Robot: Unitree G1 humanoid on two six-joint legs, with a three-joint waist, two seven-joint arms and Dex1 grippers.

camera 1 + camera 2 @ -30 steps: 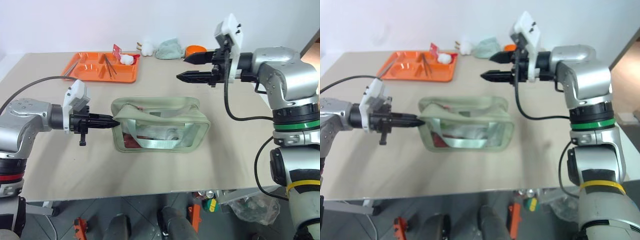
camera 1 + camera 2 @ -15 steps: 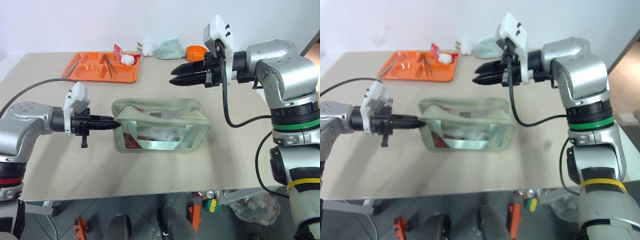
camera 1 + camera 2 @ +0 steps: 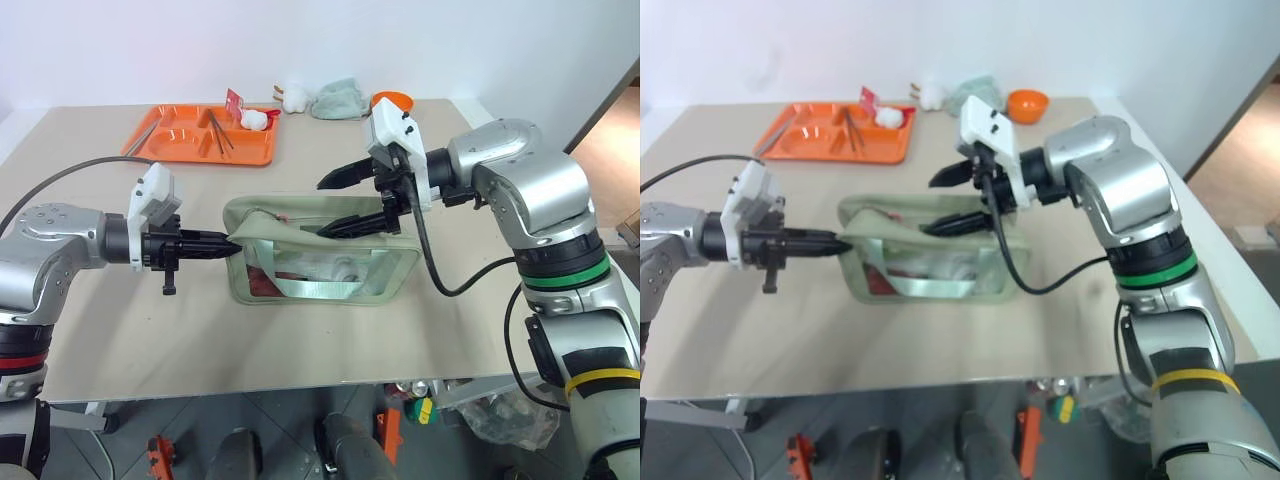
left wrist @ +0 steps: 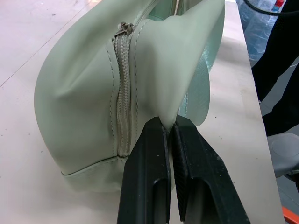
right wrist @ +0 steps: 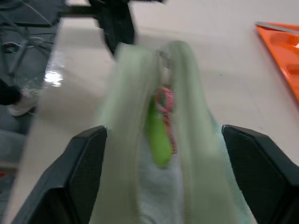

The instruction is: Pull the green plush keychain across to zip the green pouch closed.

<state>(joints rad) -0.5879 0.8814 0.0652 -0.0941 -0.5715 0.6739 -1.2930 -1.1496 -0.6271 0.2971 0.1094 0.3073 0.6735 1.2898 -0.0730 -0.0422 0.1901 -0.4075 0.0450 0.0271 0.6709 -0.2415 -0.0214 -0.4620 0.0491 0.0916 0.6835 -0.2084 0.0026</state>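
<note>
From the head views, the green pouch (image 3: 320, 250) lies near the middle of the pale bench (image 3: 300, 340), its clear side window facing the robot, with bare bench on every side of it and a wide open strip between it and the near edge. The left gripper (image 3: 232, 246) comes in level from the left, its fingers closed on a fold of fabric at the pouch's left end. The right gripper (image 3: 335, 206) reaches in from the right, above the pouch's top, its fingers spread wide apart, one above the zipper line and one low along the top near the front, holding nothing. At the far side of the bench stands an orange tray (image 3: 190, 145) with small utensils and a white lump in it; beside it are a white plush toy (image 3: 293, 97), a pale mint cloth lump (image 3: 338, 99) and an orange bowl (image 3: 392, 100), all well apart from the pouch. No writing can be read on anything. In the left wrist view, the two black fingers (image 4: 145, 177) press together on a flap of the pouch's end, just beside the closed end of the zipper (image 4: 122, 93). In the right wrist view, the open fingers (image 5: 79, 177) stand on either side of the pouch's top, and the green plush keychain (image 5: 158, 135) lies along the open zipper slot between them, untouched, with a small pink ring (image 5: 163, 99) at its far end.
</note>
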